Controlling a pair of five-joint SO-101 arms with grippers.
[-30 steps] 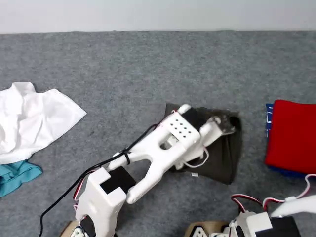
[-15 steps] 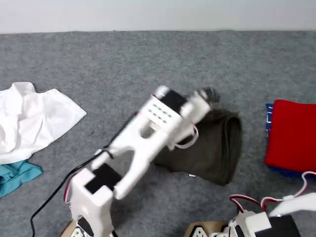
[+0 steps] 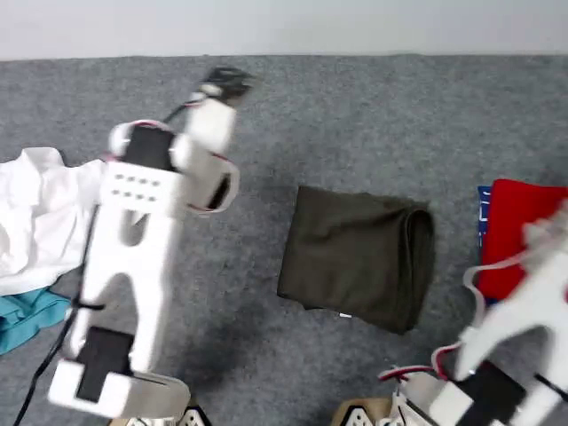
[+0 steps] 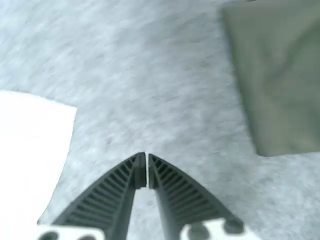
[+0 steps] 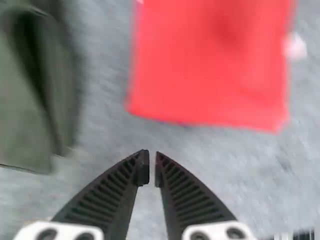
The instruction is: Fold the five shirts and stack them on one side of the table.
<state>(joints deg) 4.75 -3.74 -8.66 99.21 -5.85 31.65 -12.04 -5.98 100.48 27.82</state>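
Observation:
A folded dark olive shirt (image 3: 359, 257) lies flat in the middle of the grey table. A folded red shirt (image 3: 528, 235) rests on a blue one (image 3: 484, 213) at the right edge. At the left lie a crumpled white shirt (image 3: 53, 217) and a teal shirt (image 3: 31, 315). My left gripper (image 3: 222, 82) is raised over the far left-centre of the table, shut and empty (image 4: 142, 162), with the white shirt (image 4: 30, 145) and olive shirt (image 4: 280, 70) below it. My right gripper (image 5: 148, 162) is shut and empty, between the olive shirt (image 5: 30, 90) and red shirt (image 5: 215, 60).
The table is covered in grey carpet (image 3: 355, 115), with a white wall along the far edge. The right arm (image 3: 532, 306) stands at the near right corner, beside the red stack. Bare carpet lies between the white and olive shirts.
The left arm has lifted off the olive shirt and swung left and toward the far edge. The right arm has reached forward into view beside the red stack.

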